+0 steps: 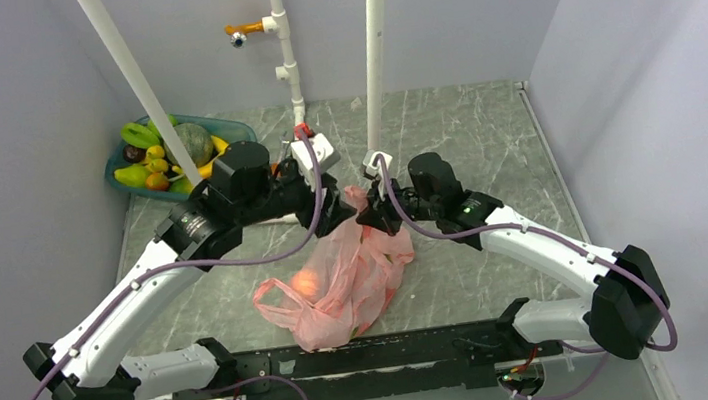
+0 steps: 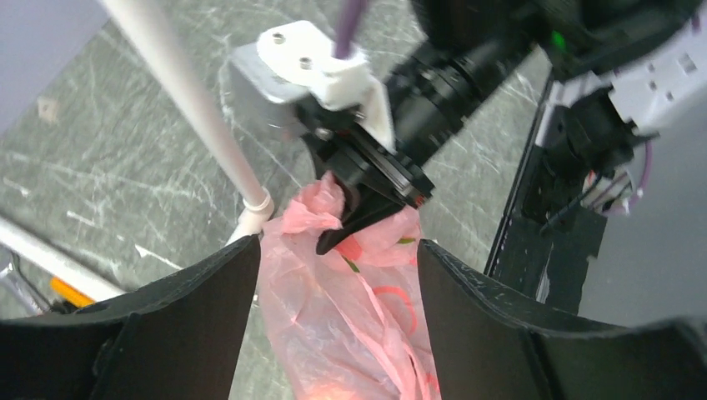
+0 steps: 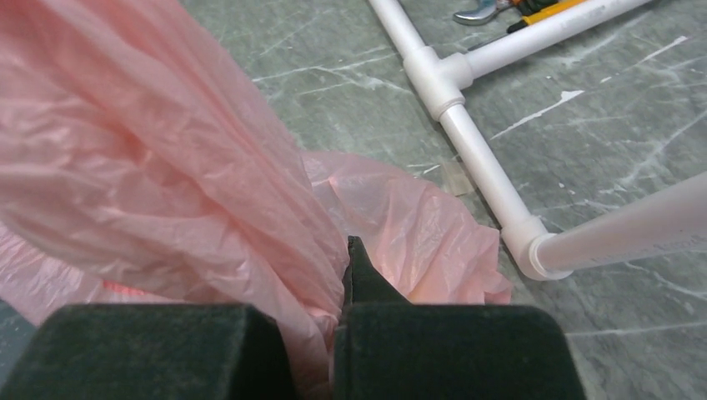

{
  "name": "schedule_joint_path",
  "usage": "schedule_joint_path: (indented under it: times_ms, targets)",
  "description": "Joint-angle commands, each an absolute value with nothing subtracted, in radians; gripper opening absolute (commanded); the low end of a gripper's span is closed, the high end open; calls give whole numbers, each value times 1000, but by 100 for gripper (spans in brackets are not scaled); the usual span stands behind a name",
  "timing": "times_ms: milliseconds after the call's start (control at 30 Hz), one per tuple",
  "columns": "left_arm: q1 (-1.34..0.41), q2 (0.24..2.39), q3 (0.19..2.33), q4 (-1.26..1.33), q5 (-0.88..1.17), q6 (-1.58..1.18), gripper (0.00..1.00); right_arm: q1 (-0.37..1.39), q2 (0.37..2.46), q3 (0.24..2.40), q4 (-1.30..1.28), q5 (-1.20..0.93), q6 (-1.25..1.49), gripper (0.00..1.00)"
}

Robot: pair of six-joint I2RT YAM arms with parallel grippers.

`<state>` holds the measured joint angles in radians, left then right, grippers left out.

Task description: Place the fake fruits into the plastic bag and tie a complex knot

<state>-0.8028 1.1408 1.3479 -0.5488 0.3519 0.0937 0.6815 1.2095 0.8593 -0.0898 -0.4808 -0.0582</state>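
Obs: the right tool (image 3: 332, 312) has its pads closed hard on a gathered fold of the plastic bag (image 1: 344, 282), with film bunched on both sides of the pinch. The left tool (image 2: 338, 254) has its fingers wide apart, astride the raised film next to that pinch, gripping nothing. The bag's body lies slumped mid-surface toward the near edge, between the two arms. One peach-orange fruit (image 1: 305, 284) shows through the film. No knot seen.

Risks, judged: the thin film may tear or slide out of the single pinch if pulled, and the left tool may close on too little film. If the mouth is not fully gathered (cannot tell), a lift could spill the fruit. The other fruits (image 1: 156, 160) sit in the teal basin (image 1: 226, 127) at the far-left corner, so tying now would shut them out.

The surface (image 1: 484, 135) is grey-green and marbled, with white pipe (image 1: 376, 57) uprights on its far half and plain pale walls on three sides.
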Motion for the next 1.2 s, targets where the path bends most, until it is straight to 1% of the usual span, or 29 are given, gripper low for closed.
schedule_joint_path:
  times_ms: [0,100,200,233,267,300,367,400,433,500,533,567,600,700,767,900,933,967,1000,1033,1067,1100,1133,1167]
  targets:
    - [-803,1185,1394,-478,182,-143,72,720,1167,873,-51,-361,-31,0]
    - [-804,1241,1437,-515,135,-212,62,733,1166,874,-49,-344,-37,0]
    - [-803,1256,1429,-501,161,-233,58,738,1170,878,-42,-336,-38,3]
    - [-803,1261,1428,-503,174,-237,55,739,1171,883,-45,-336,-38,6]
    - [-803,1267,1428,-510,182,-242,50,741,1172,888,-51,-341,-42,12]
    - [-803,1270,1425,-514,200,-242,37,742,1171,890,-57,-346,-45,16]
    - [-792,1274,1426,-527,235,-224,12,742,1155,895,-82,-350,-48,29]
    - [-783,1271,1426,-530,254,-210,2,740,1142,896,-98,-357,-49,37]
    - [-771,1263,1420,-524,295,-199,0,739,1127,895,-113,-360,-46,48]
    - [-740,1239,1392,-481,384,-195,0,732,1088,892,-133,-371,-30,70]
    - [-730,1224,1365,-446,430,-183,0,731,1069,887,-124,-378,-14,78]
    - [-730,1210,1352,-421,436,-162,0,730,1049,880,-100,-381,-3,83]
    - [-730,1197,1342,-396,447,-148,0,730,1034,874,-66,-364,42,86]
    - [-729,1192,1350,-378,450,-129,0,736,1027,853,86,-228,215,91]
    - [-729,1207,1367,-391,454,-134,0,750,1071,878,129,-142,308,98]
    - [-730,1215,1373,-372,466,-172,0,811,1171,895,214,83,334,100]
    - [-727,1215,1374,-364,469,-180,0,829,1189,885,239,137,322,99]
    - [-726,1214,1378,-366,470,-186,0,849,1204,876,259,190,303,95]
    - [-724,1211,1379,-368,469,-193,0,876,1222,867,269,255,283,86]
    - [-711,1207,1378,-364,478,-211,0,895,1237,858,272,289,268,74]
    - [-697,1203,1378,-359,492,-223,0,906,1247,839,275,307,258,65]
    - [-688,1199,1382,-358,499,-229,0,914,1252,806,289,307,251,58]
    - [-680,1193,1384,-354,511,-228,0,921,1252,767,307,298,247,54]
    - [-673,1187,1385,-348,523,-225,0,927,1248,723,327,284,240,52]
